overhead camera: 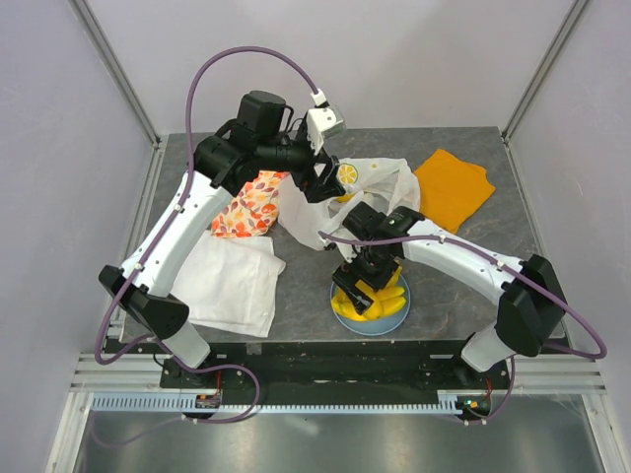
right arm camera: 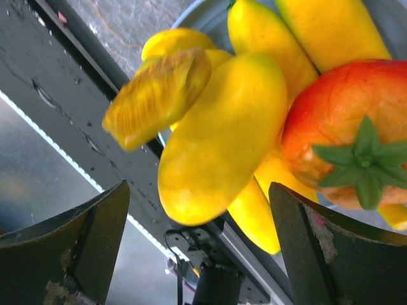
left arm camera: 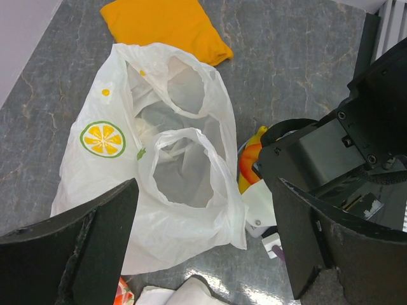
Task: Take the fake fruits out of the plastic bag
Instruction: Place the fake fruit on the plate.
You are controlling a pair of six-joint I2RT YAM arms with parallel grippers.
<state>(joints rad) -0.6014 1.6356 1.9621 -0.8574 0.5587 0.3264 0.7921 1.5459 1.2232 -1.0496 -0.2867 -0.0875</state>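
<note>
Plastic bag [overhead camera: 380, 187] lies crumpled mid-table toward the back, white and translucent, both handle loops gaping upward in the left wrist view [left arm camera: 172, 190]. A lemon slice [left arm camera: 102, 138] shows on its side; it is printed on the bag. No fruit can be made out through the plastic.

Left gripper [overhead camera: 321, 187] hangs over the bag, fingers [left arm camera: 89, 241] spread wide, nothing between them, clear of the plastic.

Fake fruits [overhead camera: 370, 296] are piled on the light-blue plate [overhead camera: 394, 320] at the near edge of the table [overhead camera: 473, 286], just in front of the bag. In the right wrist view: several yellow bananas [right arm camera: 219, 140], a red-orange fruit [right arm camera: 343, 127] with a green star top resting against them, and a ridged yellow piece [right arm camera: 159, 95] lying on top of the pile. A sliver of this pile also shows past the bag's edge in the left wrist view.

Right gripper [overhead camera: 367, 271] is right above the plate, fingers [right arm camera: 82, 248] apart on either side of the pile, pinching nothing.

Orange cloth [overhead camera: 452, 187] lies flat at the back right, just beside the bag. Floral cloth [overhead camera: 251, 205] is left of the bag, under the left arm. White cloth [overhead camera: 232, 281] is folded at the near left, apart from the plate.
</note>
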